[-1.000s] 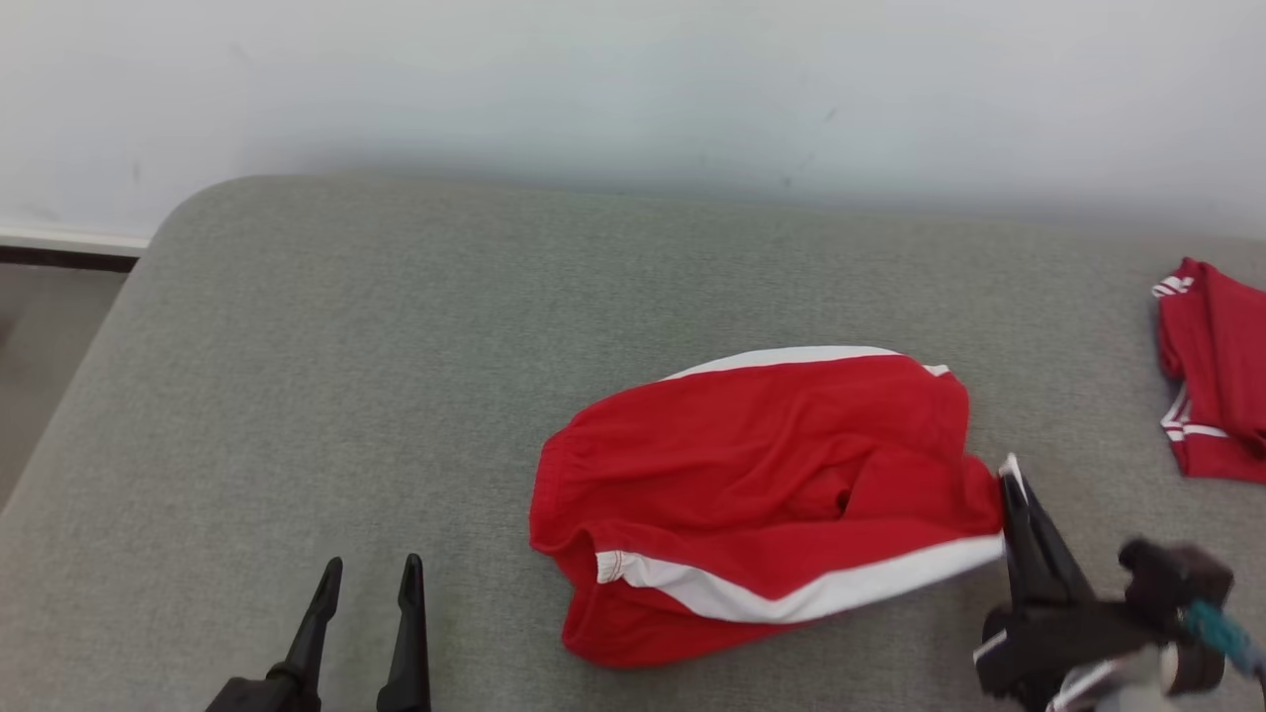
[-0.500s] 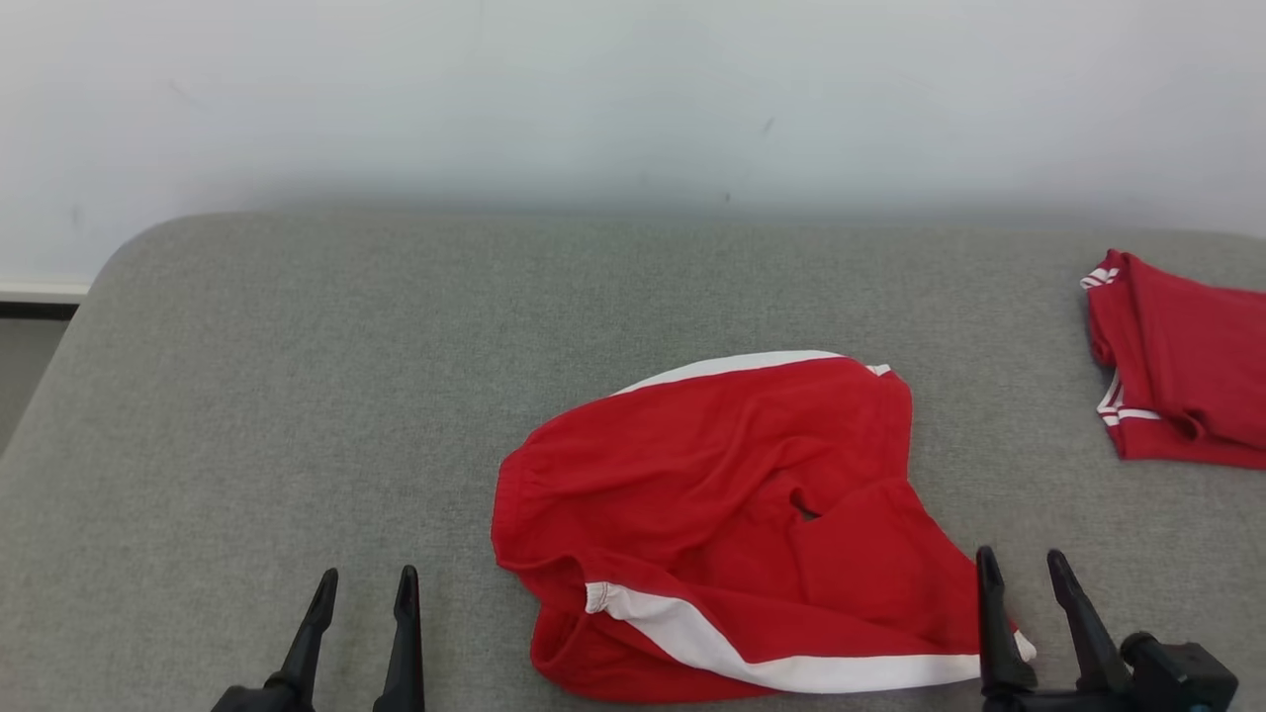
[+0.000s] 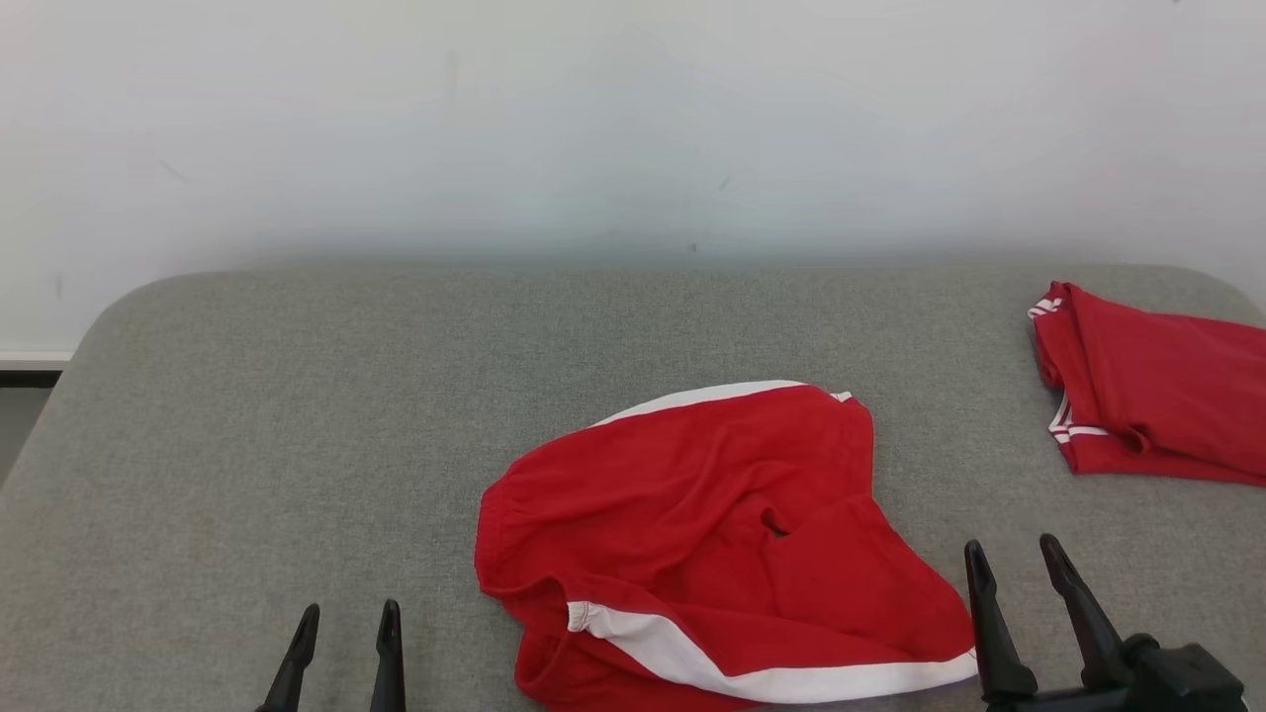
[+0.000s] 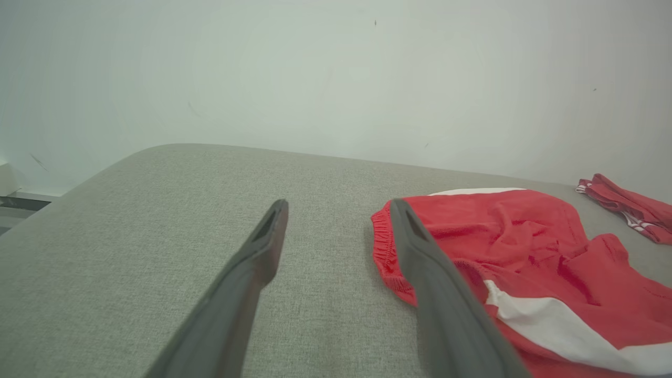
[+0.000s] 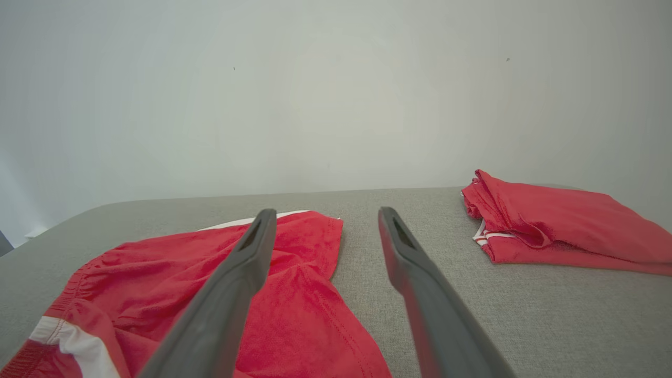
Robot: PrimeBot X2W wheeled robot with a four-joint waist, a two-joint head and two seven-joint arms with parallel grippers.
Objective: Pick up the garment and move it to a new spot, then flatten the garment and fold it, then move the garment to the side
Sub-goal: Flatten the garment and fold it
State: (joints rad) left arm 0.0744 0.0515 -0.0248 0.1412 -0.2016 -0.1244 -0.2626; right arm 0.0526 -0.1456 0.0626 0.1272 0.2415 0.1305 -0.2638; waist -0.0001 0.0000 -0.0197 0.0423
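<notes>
Garment crumpled on cushion, bare room leftward; left end effector, right end effector spread, empty.

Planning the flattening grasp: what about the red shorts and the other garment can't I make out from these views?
- Head view: red shorts, near hem cut by the bottom edge; folds hide lower layers.
- Head view: folded red garment cut by the right edge.
- Left wrist view: left pincer finger covers part of the waistband.
- Right wrist view: right pincer finger covers the shorts' middle.
</notes>
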